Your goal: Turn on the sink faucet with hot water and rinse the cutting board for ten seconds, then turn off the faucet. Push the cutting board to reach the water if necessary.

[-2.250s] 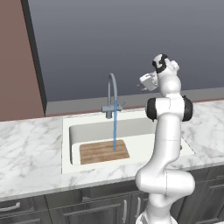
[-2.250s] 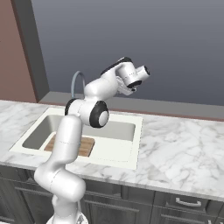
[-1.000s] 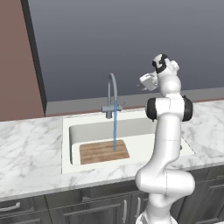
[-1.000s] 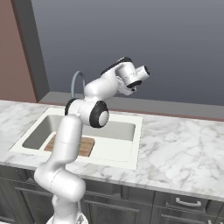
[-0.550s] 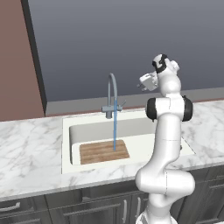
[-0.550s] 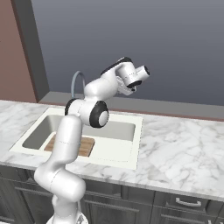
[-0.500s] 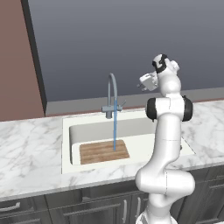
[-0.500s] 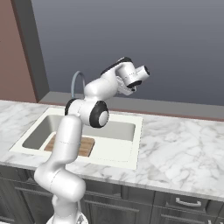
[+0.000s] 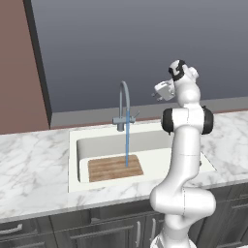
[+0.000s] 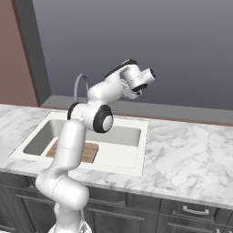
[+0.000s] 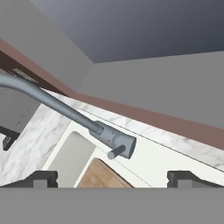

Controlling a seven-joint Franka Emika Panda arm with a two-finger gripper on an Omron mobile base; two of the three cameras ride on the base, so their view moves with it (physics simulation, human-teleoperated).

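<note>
Nothing has moved since the earlier frames: arm pose, board and stream all match. The arm is holding station while the rinse runs.

State now:
- Water [image 9: 127, 145] is on, a thin blue stream falling from the faucet [image 9: 124, 104] straight onto the board [image 9: 115, 167].
- Board lies flat on the floor of the sink [image 9: 72, 164], toward its front left. The stream lands on the board's right half, so no push looks needed.
- Gripper [image 9: 158, 92] is parked high, right of the spout and above the sink's back rim, apart from everything. In the hand view the fingertips [image 11: 41, 178] sit wide apart with nothing between them: released, holding nothing.
- Hand view looks at the faucet base and its small side handle [image 11: 116, 152], with a corner of the board below it.

Step in hand, as I read it: wait out the ten seconds, then shut the faucet off.
- Keep the arm still during the wait, clear of the stream, and don't bump the spout, which would swing the water off the board.
- For shutoff, approach the handle from the right and above, jaws spread, and line one finger against the lever.
- Push it back with a short steady stroke. The handle is small, so a glancing contact will likely slip off.
- Confirm the blue stream is gone before backing away.
</note>
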